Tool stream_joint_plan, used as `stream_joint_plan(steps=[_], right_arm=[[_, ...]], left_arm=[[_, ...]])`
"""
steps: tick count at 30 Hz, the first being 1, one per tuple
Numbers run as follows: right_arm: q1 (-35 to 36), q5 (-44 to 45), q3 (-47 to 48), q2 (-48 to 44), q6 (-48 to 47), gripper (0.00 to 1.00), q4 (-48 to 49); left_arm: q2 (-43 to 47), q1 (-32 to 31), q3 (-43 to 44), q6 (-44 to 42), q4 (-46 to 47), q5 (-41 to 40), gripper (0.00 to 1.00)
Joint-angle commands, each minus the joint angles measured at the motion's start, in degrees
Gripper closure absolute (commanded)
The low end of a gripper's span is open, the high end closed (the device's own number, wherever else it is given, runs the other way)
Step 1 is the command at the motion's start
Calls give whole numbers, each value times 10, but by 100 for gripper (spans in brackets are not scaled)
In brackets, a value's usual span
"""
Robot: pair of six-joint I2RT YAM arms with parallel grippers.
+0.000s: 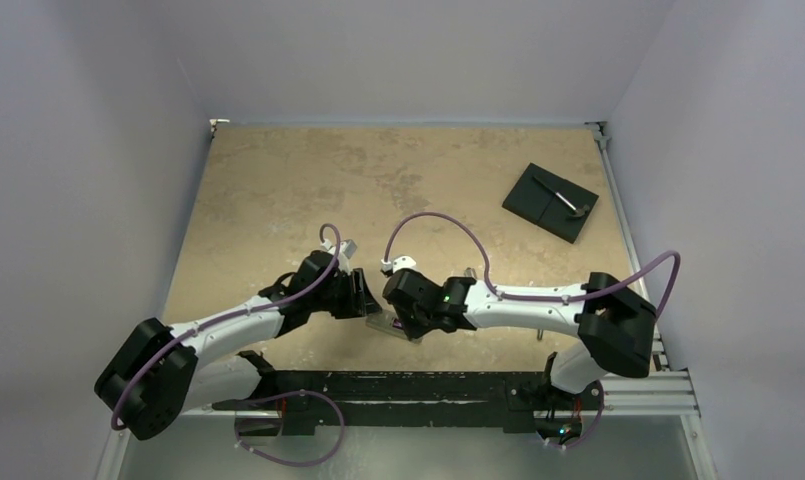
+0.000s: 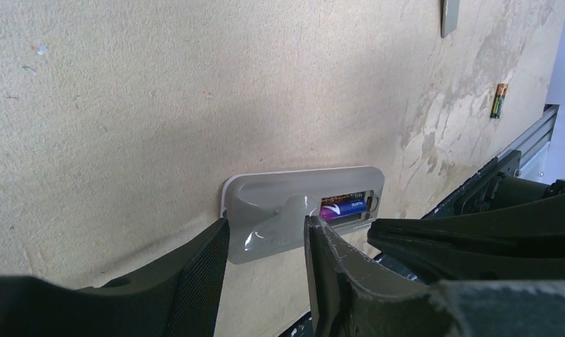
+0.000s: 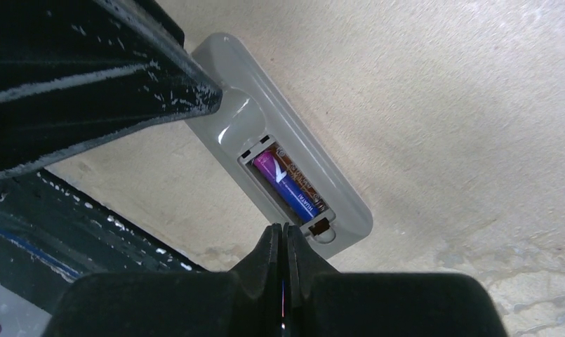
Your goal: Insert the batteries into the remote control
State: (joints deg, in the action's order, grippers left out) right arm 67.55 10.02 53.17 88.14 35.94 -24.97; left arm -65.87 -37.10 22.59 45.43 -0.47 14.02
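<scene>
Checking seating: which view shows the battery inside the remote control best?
Right wrist: open bay of the remote control faces the camera, the purple battery visible full length. Left wrist sees the bay at a shallow angle, only part of the cell showing. Top external shows only a speck of it.

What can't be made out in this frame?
Remote button face: turned down, both wrist views.
Whether a second cell lies beside the battery: slot too dim, wrist views.
Remote in top view: partly covered by left gripper and right gripper.
Grey strip: cut off by left wrist view's top edge.
</scene>
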Motion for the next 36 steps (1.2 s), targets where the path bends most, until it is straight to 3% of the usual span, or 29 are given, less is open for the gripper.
stream_joint_plan(steps=[1, 5, 14, 18, 36], right_arm=[[2, 38, 33, -26, 0, 100, -23], [2, 40, 39, -30, -7, 99, -29], [1, 19, 44, -8, -63, 76, 7], [1, 6, 50, 9, -98, 71, 21], [0, -10, 44, 46, -131, 65, 26]], left_arm=[[13, 1, -8, 0, 15, 7, 57], [21, 1, -9, -1, 7, 7, 58], [51, 1, -7, -7, -58, -14, 52], [67, 2, -10, -5, -75, -20, 50], [73, 1, -14, 2, -80, -18, 48]])
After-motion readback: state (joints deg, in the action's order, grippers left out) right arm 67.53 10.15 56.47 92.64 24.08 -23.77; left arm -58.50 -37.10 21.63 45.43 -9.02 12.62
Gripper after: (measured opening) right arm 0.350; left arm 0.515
